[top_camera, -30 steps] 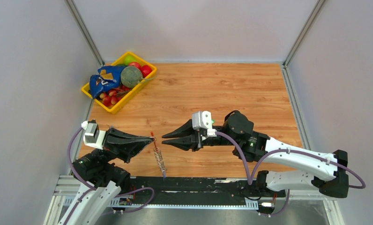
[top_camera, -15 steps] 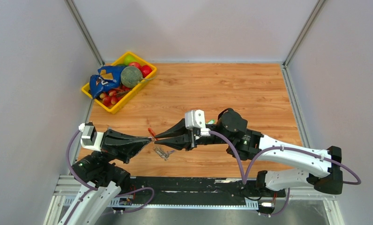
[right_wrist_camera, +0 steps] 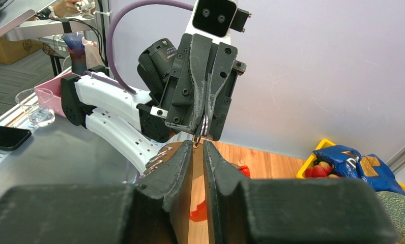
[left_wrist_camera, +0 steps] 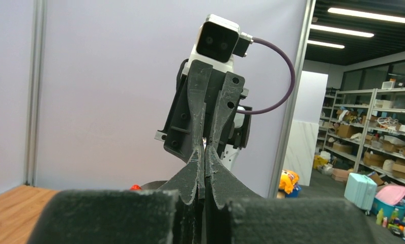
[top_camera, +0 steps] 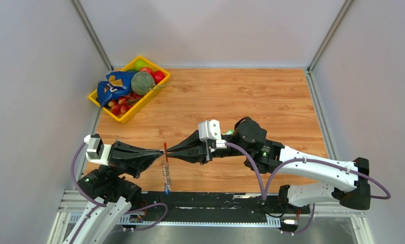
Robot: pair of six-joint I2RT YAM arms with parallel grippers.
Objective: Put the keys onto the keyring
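Keyring (top_camera: pixel 165 170) hangs at lower centre-left of the top view, its red clip (top_camera: pixel 165 147) uppermost and the silvery chain dangling toward the near edge of the wooden table (top_camera: pixel 271 96). The left gripper (top_camera: pixel 160 150) is clamped tight on the keyring's top end, and the right wrist view shows a small metal ring (right_wrist_camera: pixel 204 124) pinched between its fingers. The right gripper (top_camera: pixel 171 153) meets it tip to tip at the clip, jaws a narrow slit apart; whether it grips anything cannot be told. A yellow bin (top_camera: pixel 96 96) of toys sits upper left, well apart.
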